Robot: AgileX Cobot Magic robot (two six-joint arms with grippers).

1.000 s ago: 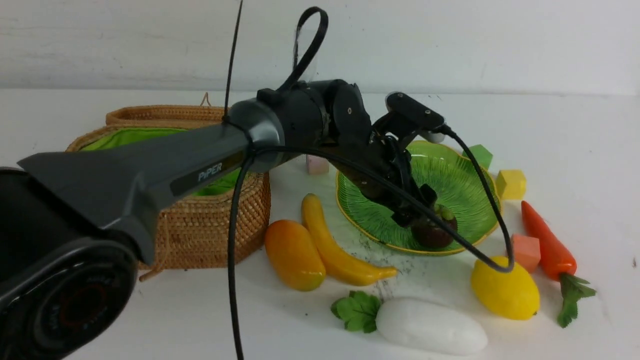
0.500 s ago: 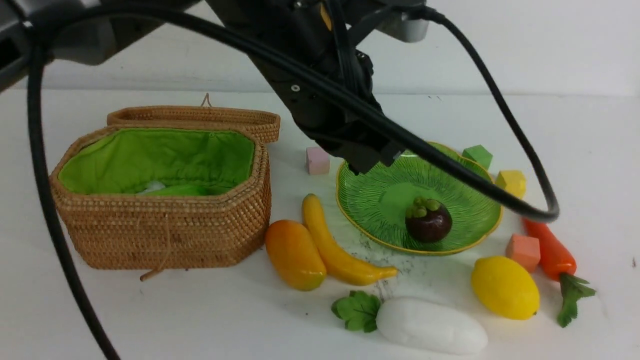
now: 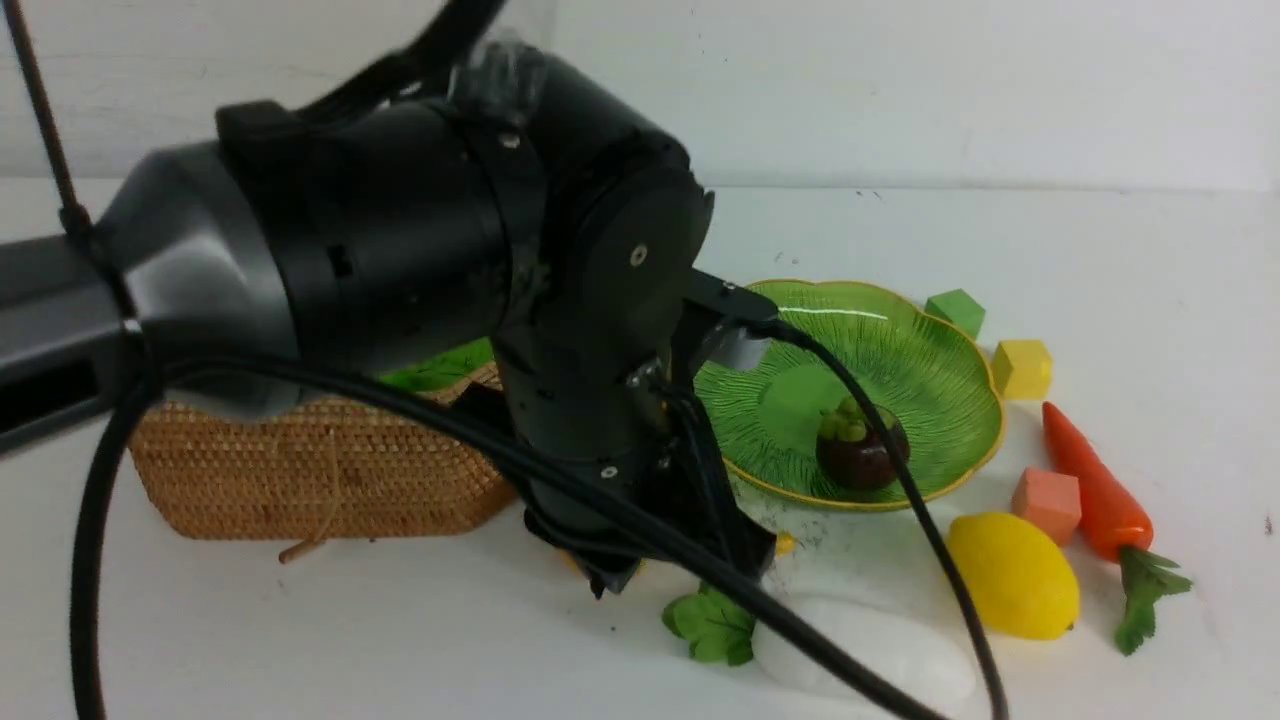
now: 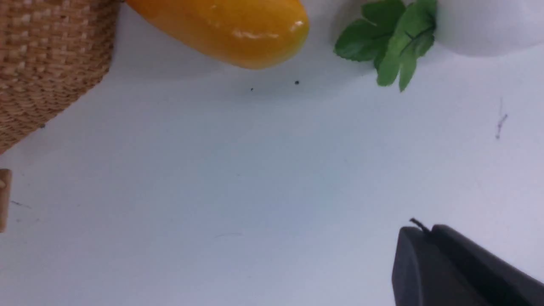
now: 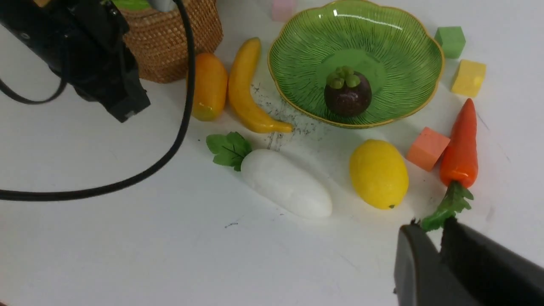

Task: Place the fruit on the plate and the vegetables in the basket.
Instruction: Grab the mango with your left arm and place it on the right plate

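Left gripper (image 4: 426, 231): fingers pressed together, empty. It has left the plate (image 3: 945, 360) and dropped to lower centre of the front view, near the mango (image 4: 229, 25). Mangosteen (image 3: 860, 455) now sits free in the plate, right of centre. One fruit placed; mango probably next, jaws must reopen.

**Colours and patterns: tabletop lot**

- Plate (image 5: 403, 63): translucent green, fine dark ribbing, thin yellow rim.
- Mangosteen (image 5: 347, 94), on the plate: dark purple, green top.
- Beside the plate:
  - lemon (image 5: 378, 173), plain yellow
  - carrot (image 5: 461, 144), orange-red, green leaves
  - radish (image 5: 285, 182), white, green leaves
  - banana (image 5: 244, 91), yellow
  - mango (image 5: 208, 91), orange shading to yellow
- Around the plate: green cube (image 5: 450, 41), yellow cube (image 5: 468, 77), salmon cube (image 5: 427, 148), pink cube (image 5: 284, 8).
- Basket (image 5: 170, 38): tan weave, bright green lining.
- Table (image 5: 127, 255): white.
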